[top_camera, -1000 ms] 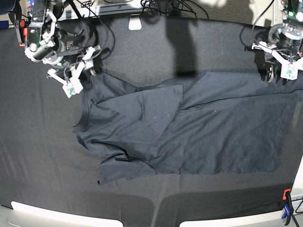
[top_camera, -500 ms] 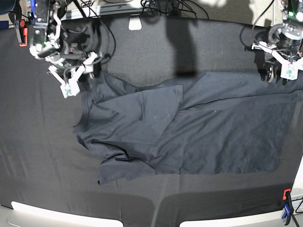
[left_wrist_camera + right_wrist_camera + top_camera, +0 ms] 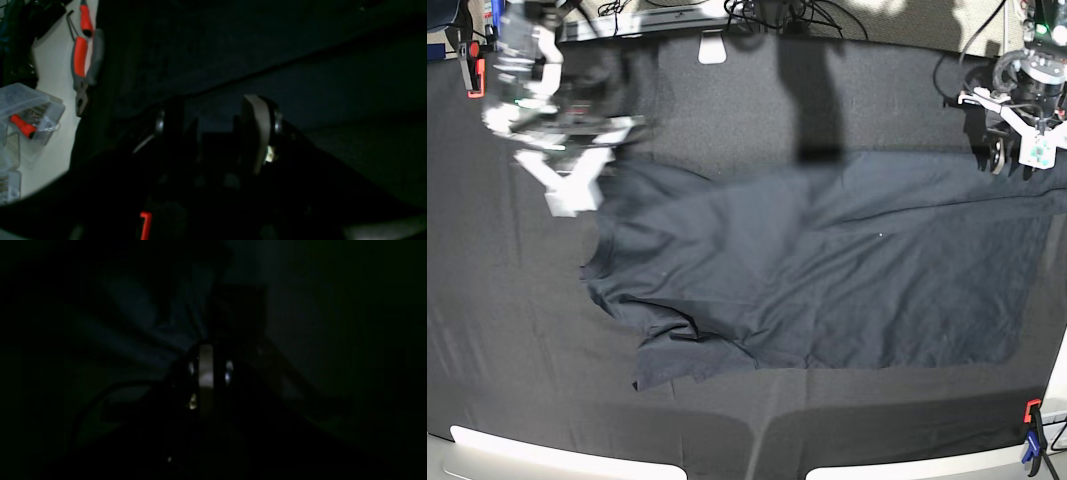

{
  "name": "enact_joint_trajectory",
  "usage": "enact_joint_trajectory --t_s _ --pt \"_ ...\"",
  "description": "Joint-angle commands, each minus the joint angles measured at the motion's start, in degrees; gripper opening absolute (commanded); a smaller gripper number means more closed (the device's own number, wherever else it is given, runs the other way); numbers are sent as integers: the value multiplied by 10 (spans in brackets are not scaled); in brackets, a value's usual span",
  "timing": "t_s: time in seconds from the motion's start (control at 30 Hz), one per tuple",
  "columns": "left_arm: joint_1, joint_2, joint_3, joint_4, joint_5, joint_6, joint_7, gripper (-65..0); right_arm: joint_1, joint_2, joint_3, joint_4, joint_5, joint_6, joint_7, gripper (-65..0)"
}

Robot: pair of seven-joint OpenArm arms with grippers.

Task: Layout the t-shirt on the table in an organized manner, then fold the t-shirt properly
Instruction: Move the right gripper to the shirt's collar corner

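The right fingers (image 3: 567, 190) are closed at the t-shirt's (image 3: 827, 290) upper corner on the desk (image 3: 507, 330), while the left fingers (image 3: 1017, 135) stand open

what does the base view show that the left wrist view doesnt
Only the base view shows the whole dark charcoal-grey t-shirt spread over the black cloth table, the blurred right gripper at the shirt's corner, and a red and blue clamp.

Only the left wrist view shows red-handled pliers and a clear plastic box on a white surface, plus a close look at the left gripper, its jaws apart.

Both show dark cloth and the left gripper.
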Motion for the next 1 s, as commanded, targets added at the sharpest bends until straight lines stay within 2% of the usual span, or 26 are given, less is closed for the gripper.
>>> enact_joint_trajectory --t_s 0.0,0.23,0.43,0.57,0.67,0.83,0.9,0.97 --pt "2 -7 -5 9 -3 4 -14 -388 5 11 13 14 1 12 8 -650" --pt "2 -7 -5 9 -3 4 -14 -388 5 43 31 13 7 16 4 -643" --pt "2 -7 -5 9 -3 4 -13 -388 5 44 31 14 57 18 -53 -465" --pt "2 -7 -5 9 -2 4 -14 -388 5 45 36 15 117 85 -85 -459" --pt "2 -7 -5 9 17 4 -14 -388 5 45 61 31 159 90 -88 -459" --pt "2 -13 -5 9 90 4 -14 -388 5 45 126 83 186 90 -87 -459" --pt "2 -32 -5 9 116 -14 -14 -387 5 45 143 103 221 90 -87 -459" --pt "2 -64 -5 9 142 -63 -14 -387 5 45 146 117 248 90 -87 -459"
